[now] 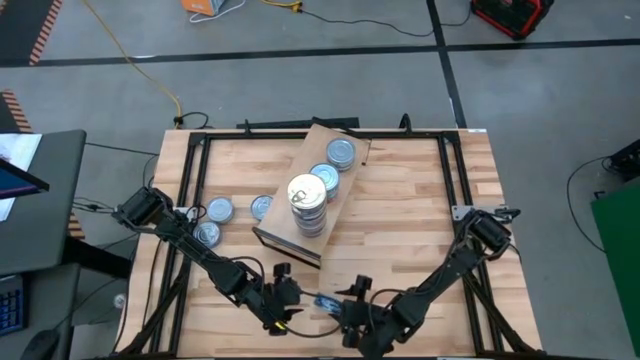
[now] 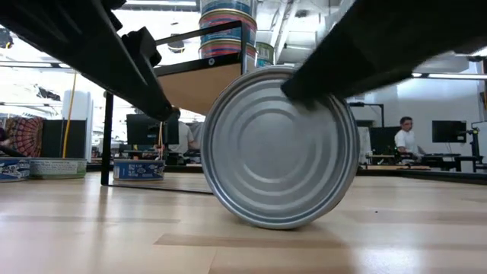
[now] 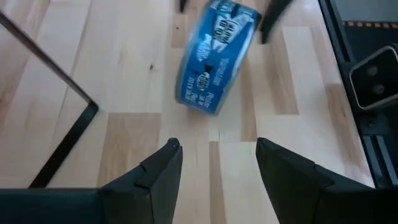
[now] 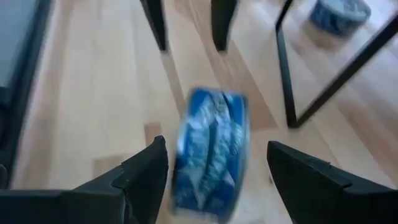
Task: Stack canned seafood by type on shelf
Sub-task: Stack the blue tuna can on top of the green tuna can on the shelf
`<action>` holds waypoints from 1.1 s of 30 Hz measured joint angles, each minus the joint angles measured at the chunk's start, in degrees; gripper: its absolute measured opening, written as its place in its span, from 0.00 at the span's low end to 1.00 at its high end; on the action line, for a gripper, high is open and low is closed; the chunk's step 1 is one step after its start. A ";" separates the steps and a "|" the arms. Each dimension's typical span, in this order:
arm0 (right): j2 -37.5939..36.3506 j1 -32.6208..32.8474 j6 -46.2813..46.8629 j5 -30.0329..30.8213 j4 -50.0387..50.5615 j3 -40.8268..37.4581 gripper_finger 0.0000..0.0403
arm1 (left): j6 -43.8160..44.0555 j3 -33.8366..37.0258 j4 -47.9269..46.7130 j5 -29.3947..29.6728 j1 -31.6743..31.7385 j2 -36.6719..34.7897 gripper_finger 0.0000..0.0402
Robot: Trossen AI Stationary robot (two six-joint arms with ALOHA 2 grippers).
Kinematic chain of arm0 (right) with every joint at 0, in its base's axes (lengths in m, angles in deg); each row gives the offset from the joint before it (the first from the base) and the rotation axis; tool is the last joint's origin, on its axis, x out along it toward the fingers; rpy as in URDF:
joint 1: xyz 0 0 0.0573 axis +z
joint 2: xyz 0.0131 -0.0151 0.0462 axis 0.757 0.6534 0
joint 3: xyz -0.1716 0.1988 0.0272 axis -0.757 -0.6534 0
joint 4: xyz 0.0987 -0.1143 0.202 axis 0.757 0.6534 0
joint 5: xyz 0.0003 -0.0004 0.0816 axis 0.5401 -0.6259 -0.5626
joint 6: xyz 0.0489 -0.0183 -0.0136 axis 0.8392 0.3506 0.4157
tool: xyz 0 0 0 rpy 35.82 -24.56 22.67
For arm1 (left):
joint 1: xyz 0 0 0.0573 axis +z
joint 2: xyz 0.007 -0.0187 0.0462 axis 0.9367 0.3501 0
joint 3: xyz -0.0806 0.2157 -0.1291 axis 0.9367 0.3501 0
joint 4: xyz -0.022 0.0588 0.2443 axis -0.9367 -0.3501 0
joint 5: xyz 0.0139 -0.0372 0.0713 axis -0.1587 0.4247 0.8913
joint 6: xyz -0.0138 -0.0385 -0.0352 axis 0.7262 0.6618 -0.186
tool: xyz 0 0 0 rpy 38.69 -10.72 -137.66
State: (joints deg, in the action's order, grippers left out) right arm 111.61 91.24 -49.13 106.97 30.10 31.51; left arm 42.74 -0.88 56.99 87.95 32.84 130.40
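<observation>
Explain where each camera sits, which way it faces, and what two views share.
High view: above the table, looking straight down on both arms and the shelf.
Low view: at tabletop height, facing the room; the blue can stands on edge under the arms.
Left wrist view: looks past the open left gripper at that can.
Right wrist view: looks past the open right gripper.
All views share this can.

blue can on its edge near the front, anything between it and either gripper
Nothing visible does. The blue can stands on edge on bare wood between the left gripper and right gripper, both open; neither holds it.
</observation>
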 joint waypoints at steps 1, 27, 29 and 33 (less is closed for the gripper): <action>0.02 -0.11 0.40 -0.63 0.58 -0.02 0.75 | -0.82 0.00 0.05 -0.92 0.02 0.00 0.50; -14.61 -0.27 -0.52 2.34 24.84 -0.14 0.41 | -20.81 8.44 25.35 -9.74 -5.39 -4.85 0.50; -17.88 0.51 -0.57 6.17 28.53 -0.14 0.42 | -19.62 12.33 31.86 -9.98 -5.38 -4.83 0.50; -23.14 0.42 -4.65 15.60 34.36 -0.14 0.44 | -16.83 18.51 41.78 -10.38 -4.47 -4.85 0.50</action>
State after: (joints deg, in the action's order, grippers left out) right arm 88.47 91.66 -53.78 122.57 64.46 31.37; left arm 25.91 17.63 98.77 77.57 28.37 125.55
